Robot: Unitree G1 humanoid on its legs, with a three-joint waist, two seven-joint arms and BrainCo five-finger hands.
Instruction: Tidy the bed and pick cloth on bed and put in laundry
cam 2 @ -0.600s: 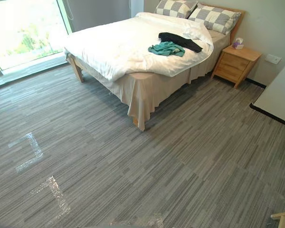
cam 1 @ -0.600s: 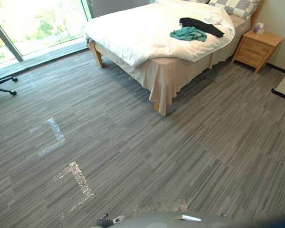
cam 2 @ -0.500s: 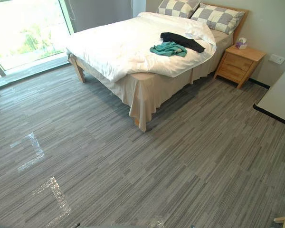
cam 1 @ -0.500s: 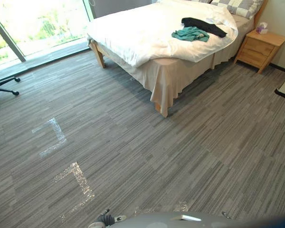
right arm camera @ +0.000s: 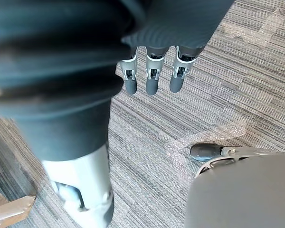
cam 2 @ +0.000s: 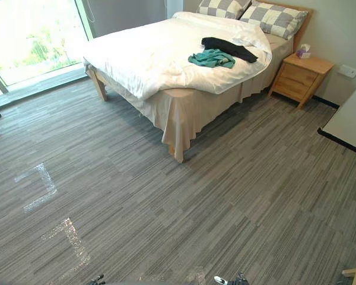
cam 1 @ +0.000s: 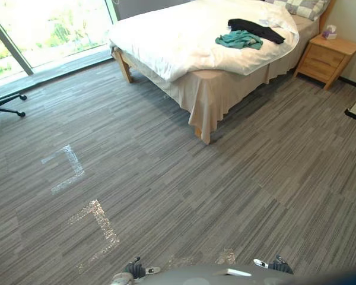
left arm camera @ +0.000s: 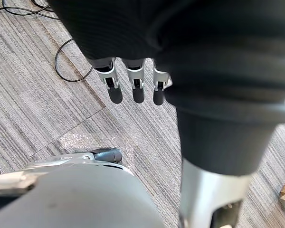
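Grey striped carpet (cam 2: 225, 196) is stretching wide and bare from the near side to the bed (cam 2: 184, 113), giving plenty of room to walk. Two corner-shaped tape marks (cam 1: 65, 169) are shining on it at the near left. A chair base (cam 1: 3, 102) is poking in at the far left edge, and a pale wall (cam 2: 347, 122) is cutting into the right edge.

A white duvet (cam 2: 148, 53) is draping over the bed's near corner and its right side. Two garments are lying on it close to that right edge. One is a teal cloth (cam 2: 212, 58), crumpled, and the other is a black cloth (cam 2: 228, 48) just beyond it, the two touching. Two checked pillows (cam 2: 274, 19) are leaning at the far end. One wooden nightstand (cam 2: 296, 77) is standing right of the bed, carrying a tissue box (cam 2: 303, 51).

The left hand (left arm camera: 137, 88) is hanging above the carpet with its fingers straight and holding nothing. The right hand (right arm camera: 151, 78) is doing the same.
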